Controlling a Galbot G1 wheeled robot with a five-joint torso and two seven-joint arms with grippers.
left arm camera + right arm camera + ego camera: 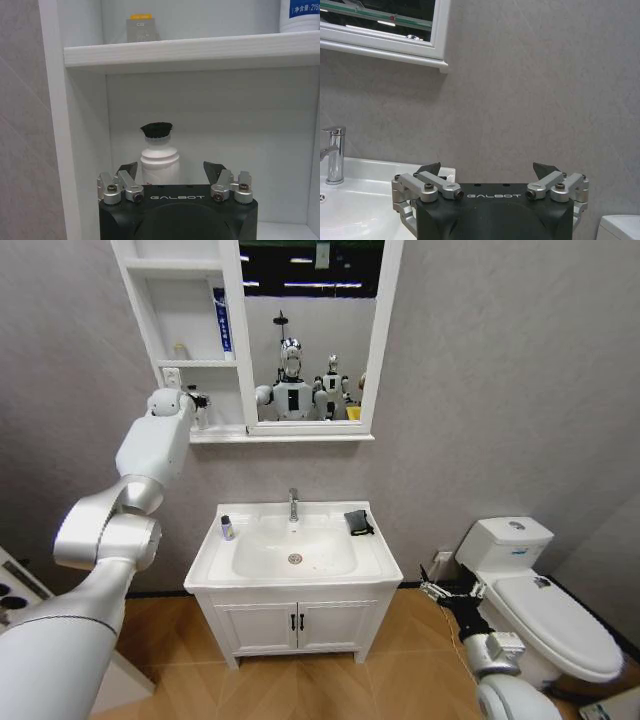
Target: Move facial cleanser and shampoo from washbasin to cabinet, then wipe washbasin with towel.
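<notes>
My left arm is raised to the cabinet [186, 363], and my left gripper [197, 401] is at the bottom compartment. In the left wrist view that gripper [170, 170] is open. A white bottle with a black cap [159, 156] stands upright on the shelf just beyond its fingers [128, 170], free of them. A small dark-capped bottle [227, 528] stands on the washbasin [372, 558] at its left rim. I cannot tell which bottle is the shampoo and which the facial cleanser. The dark towel [358, 522] lies at the basin's back right corner. My right gripper [433, 590] hangs low to the right of the basin, open [488, 168].
A chrome tap [293, 504] stands at the basin's back centre. The middle shelf holds a blue-and-white tube [222, 324] and a small jar [180, 350]. A mirror [308, 330] adjoins the cabinet. A white toilet [545, 600] stands to the right, close to my right arm.
</notes>
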